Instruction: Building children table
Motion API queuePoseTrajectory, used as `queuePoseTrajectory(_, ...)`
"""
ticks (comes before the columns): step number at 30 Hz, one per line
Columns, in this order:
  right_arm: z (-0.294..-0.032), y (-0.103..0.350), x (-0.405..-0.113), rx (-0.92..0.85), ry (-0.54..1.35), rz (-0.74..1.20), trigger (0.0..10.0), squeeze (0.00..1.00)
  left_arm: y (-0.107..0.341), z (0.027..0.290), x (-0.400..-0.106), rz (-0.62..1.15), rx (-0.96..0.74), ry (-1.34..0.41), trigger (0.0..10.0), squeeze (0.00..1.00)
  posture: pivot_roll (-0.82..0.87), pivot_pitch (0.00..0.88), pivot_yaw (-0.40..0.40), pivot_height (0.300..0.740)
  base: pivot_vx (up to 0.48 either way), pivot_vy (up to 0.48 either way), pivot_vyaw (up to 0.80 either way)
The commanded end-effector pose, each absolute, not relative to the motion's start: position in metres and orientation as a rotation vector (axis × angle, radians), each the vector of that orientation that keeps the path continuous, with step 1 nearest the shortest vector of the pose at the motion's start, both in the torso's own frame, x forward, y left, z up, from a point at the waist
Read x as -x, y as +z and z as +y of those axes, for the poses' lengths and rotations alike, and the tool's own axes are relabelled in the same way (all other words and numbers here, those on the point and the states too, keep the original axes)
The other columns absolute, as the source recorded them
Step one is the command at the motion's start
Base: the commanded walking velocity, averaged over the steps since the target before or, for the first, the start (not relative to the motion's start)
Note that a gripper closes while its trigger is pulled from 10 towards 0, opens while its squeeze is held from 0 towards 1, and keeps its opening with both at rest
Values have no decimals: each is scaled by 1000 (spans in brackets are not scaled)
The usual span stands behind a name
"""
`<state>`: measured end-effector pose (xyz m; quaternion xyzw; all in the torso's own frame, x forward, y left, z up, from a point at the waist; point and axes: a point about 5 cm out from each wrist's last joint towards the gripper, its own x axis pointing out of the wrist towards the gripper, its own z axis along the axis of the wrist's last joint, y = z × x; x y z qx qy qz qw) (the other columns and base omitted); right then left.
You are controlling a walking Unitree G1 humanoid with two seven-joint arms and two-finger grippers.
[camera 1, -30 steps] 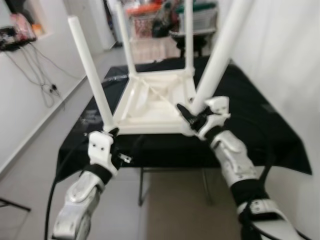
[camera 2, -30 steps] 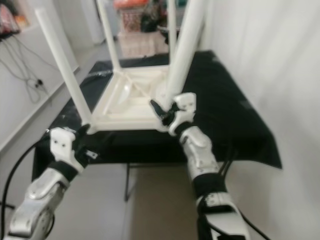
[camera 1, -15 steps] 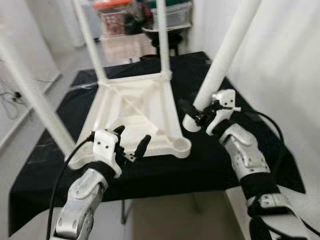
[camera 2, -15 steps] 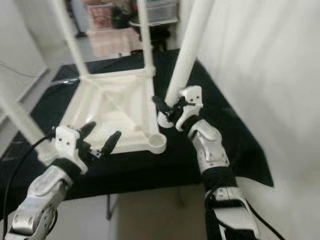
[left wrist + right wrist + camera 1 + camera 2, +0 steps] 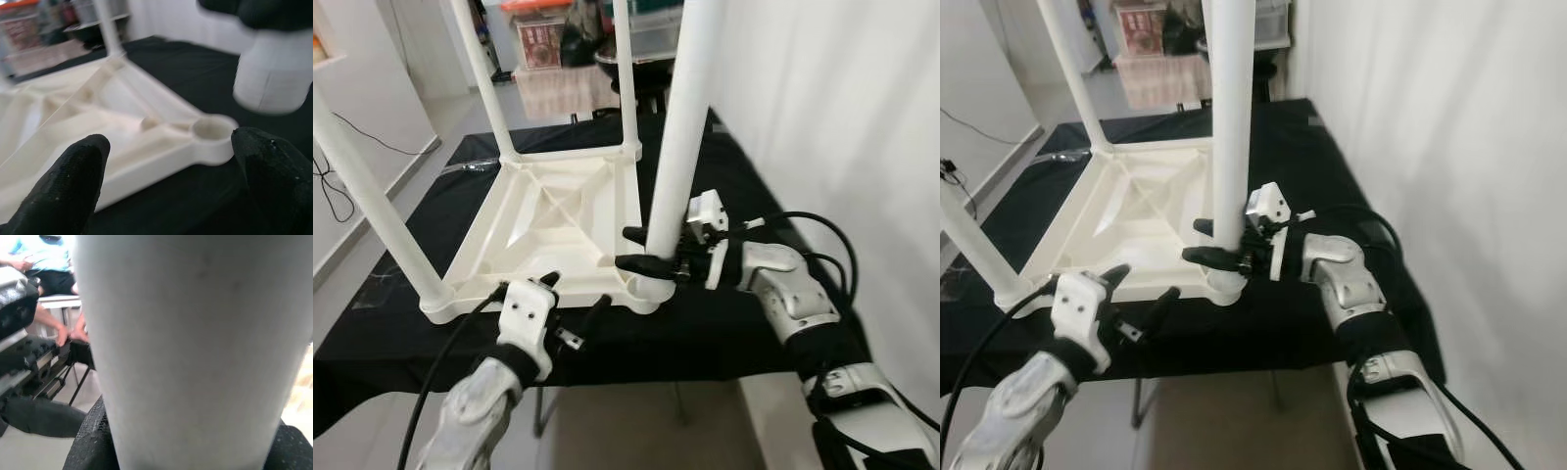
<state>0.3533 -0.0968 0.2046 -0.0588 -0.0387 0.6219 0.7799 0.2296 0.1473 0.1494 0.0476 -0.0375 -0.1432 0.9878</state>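
Note:
A white plastic children's table (image 5: 558,211) lies upside down on a black-covered table (image 5: 773,196), with three legs (image 5: 372,201) standing up from its corners. My right gripper (image 5: 628,248) is shut on the lower part of the fourth white leg (image 5: 680,147), holding it upright. In the left wrist view the leg's bottom end (image 5: 274,73) hangs just above the empty near-right corner socket (image 5: 212,128). My left gripper (image 5: 573,297) stands open at the table's front edge, left of that socket, holding nothing; its fingers (image 5: 63,191) flank the corner.
A white wall (image 5: 842,98) runs close along the right side. Storage boxes and a shelf (image 5: 543,39) stand beyond the far end. The black cloth's front edge (image 5: 705,348) hangs above the floor. A person in a blue top (image 5: 39,254) is in the right wrist view.
My right gripper swung the tilted leg upright and brought it left over the near-right corner socket. My left gripper stayed open, moved and now sits by the front edge. The camera shifted.

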Motion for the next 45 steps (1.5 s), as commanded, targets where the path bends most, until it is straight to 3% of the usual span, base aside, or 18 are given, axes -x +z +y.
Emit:
queuePoseTrajectory(1, -86, 207, -357, 126, 1378, -73, 10000, 0, 152, 157, -225, -67, -125, -208, 10000, 0, 12, 69, 10, 740, 0, 0, 0)
queuePoseTrajectory(7, -81, 214, -358, 112, 1441, -78, 10000, 0, 156, 157, -211, -78, -201, -216, 10000, 0, 32, 110, 3, 740, 0, 0, 0)
queuePoseTrajectory(13, -72, 221, -362, 99, 1458, -90, 10000, 0, 152, 152, -190, -34, -235, -341, 10000, 0, 61, 159, 7, 740, 0, 0, 0)
queuePoseTrajectory(19, -64, 230, -371, 51, 1398, -130, 10000, 0, 152, 147, -170, -14, -133, -370, 10000, 0, 83, 186, 12, 740, 0, 0, 0)
queuePoseTrajectory(45, -87, 214, -368, 128, 1418, -97, 10000, 0, 160, 132, -118, 73, 32, -422, 10000, 0, 112, 332, 47, 740, 0, 0, 0)
